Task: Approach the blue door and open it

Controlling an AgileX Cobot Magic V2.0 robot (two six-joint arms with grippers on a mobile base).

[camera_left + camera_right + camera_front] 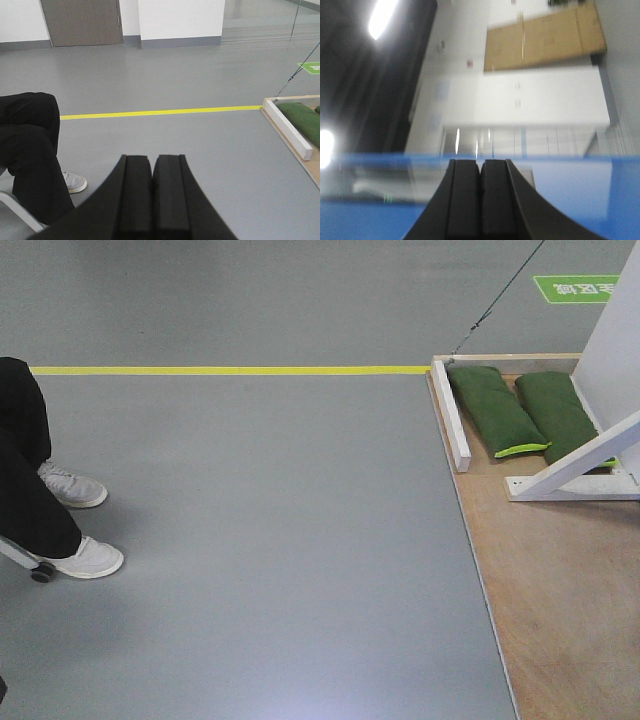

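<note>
**A:** What sat closest to the lens?

**B:** In the left wrist view it was the left claw (pixel 152 161). Its two black pads were pressed together with nothing between them, and it hung above the grey floor (pixel 200 150).

**A:** And the other one?

**B:** The right claw (pixel 480 164) was just as narrow, pad against pad and holding nothing. That picture was blurred and tilted.

**A:** Where was the blue door?

**B:** Right behind the right claw. The blue door (pixel 580 200) ran as a glossy blue band across the bottom of the right wrist view, with reflections on it. I couldn't tell whether the claw touched it.

**A:** What did the front view give?

**B:** A plywood board (pixel 560 610) lay on the floor at the right, with a white batten (pixel 450 415) along its left edge. Two green sandbags (pixel 495 410) lay side by side near the board's far edge, just right of the batten. A white angled brace (pixel 580 465) crossed in front of the right-hand bag and rose towards a white panel (pixel 620 330).

**A:** Anything on the floor itself?

**B:** A yellow tape line (pixel 230 370) ran across it to the board's far left corner. A thin dark cord (pixel 500 290) led away from that corner, and a green floor sign (pixel 575 287) lay beyond the board. At the left edge were a person's legs in black trousers (pixel 25 470), with white sneakers (pixel 90 558) flat on the floor.
</note>
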